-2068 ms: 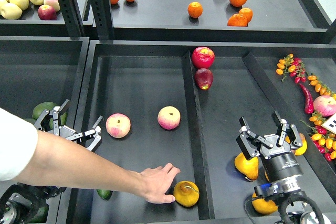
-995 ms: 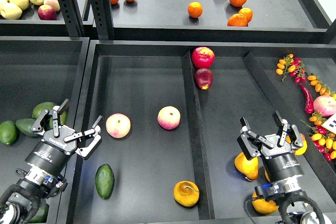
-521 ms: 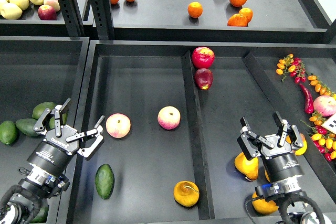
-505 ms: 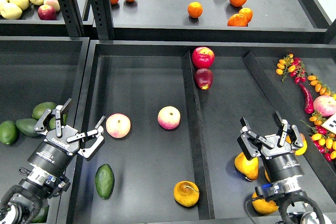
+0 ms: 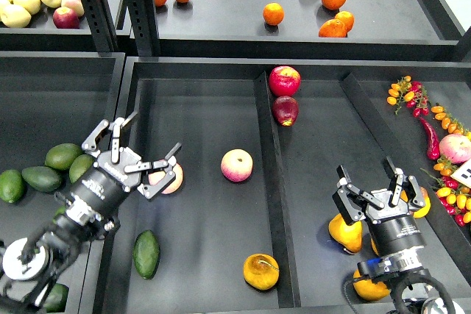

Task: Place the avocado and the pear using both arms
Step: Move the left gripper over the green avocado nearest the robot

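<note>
The avocado [image 5: 146, 254] lies loose on the floor of the middle tray's left compartment [image 5: 199, 115], below my left gripper [image 5: 132, 157], whose fingers are spread wide and empty over the tray's left rim, partly covering a pink-yellow round fruit [image 5: 171, 179]. Right of the avocado, near the centre divider [image 5: 268, 167], sits the pear [image 5: 261, 271] with its stem up. Further right my right gripper [image 5: 377, 183] hangs wide and empty above more pears [image 5: 346, 233]

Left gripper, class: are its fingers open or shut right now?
Open. The left gripper has its fingers spread wide with nothing between them, above a pink fruit.
</note>
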Motion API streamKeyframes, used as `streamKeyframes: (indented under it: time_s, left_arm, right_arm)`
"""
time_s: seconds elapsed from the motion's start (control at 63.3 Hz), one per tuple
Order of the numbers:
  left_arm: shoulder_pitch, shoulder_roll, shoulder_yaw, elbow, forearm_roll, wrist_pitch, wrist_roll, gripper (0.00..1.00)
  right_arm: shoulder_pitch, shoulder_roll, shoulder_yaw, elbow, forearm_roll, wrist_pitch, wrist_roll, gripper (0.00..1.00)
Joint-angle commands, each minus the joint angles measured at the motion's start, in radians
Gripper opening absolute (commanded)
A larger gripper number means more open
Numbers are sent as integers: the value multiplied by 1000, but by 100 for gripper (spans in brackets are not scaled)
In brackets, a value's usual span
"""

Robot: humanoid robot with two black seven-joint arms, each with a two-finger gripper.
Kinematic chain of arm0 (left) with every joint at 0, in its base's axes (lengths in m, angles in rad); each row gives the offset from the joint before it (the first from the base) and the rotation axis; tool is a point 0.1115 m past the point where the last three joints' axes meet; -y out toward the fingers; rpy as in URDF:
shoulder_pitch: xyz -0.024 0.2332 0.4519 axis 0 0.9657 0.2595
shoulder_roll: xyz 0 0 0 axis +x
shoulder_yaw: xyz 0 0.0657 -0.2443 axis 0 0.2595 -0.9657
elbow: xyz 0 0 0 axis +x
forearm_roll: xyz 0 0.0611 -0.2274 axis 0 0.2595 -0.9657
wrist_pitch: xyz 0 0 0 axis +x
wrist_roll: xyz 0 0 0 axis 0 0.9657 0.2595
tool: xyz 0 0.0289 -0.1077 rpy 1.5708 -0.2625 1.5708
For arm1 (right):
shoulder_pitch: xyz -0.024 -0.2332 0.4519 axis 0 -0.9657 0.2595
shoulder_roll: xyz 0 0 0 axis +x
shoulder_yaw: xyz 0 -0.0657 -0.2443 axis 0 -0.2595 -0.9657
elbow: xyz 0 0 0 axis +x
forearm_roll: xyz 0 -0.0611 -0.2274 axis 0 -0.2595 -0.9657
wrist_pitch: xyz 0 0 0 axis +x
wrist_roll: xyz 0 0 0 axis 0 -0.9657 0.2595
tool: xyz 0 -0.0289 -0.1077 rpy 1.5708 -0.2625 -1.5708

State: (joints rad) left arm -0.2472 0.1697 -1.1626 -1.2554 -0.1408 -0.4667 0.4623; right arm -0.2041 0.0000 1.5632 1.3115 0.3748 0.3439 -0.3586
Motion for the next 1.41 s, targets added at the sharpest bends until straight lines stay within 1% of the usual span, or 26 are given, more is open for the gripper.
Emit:
streamKeyframes:
  time_s: [0.0,0.142,0.268,0.284,0.347,0.458,0.632,0.853,1.042,1.058,1.389]
  left_arm:
    - [-116,100,101,50,0,-1,26,99]
    - [-265,224,274,71,0,0,26,99]
    - [-369,293,395,113,0,-1,26,99]
    - [-417,306,450,122,1,0,26,99]
    - [-467,315,513,129,3,0,26,99]
    - [-520,338,595,139,16,0,26,99]
    - [-619,367,750,140,122,-3,26,99]
    - [-701,375,932,139,233,-18,26,99]
    - [-758,375,1063,137,313,-22,26,99]
    - [-771,375,1098,139,340,-22,26,99]
    - [-793,372,1210,131,494,-22,26,99]
  right_arm:
    - [0,0,0,0,0,0,0,100]
    - [0,0,1,0,0,0,0,100]
    - [0,0,0,0,0,0,0,100]
    - [0,0,0,-1,0,0,0,100]
    - [0,0,1,-1,0,0,0,100]
    - [0,0,0,-1,0,0,0,100]
    - [0,0,-2,-8,0,0,-3,100]
    - [0,0,0,-8,0,0,-5,100]
    - [0,0,-2,-8,0,0,-5,100]
    - [0,0,-2,-8,0,0,-6,100]
    - [2,0,-5,-12,0,-5,-8,100]
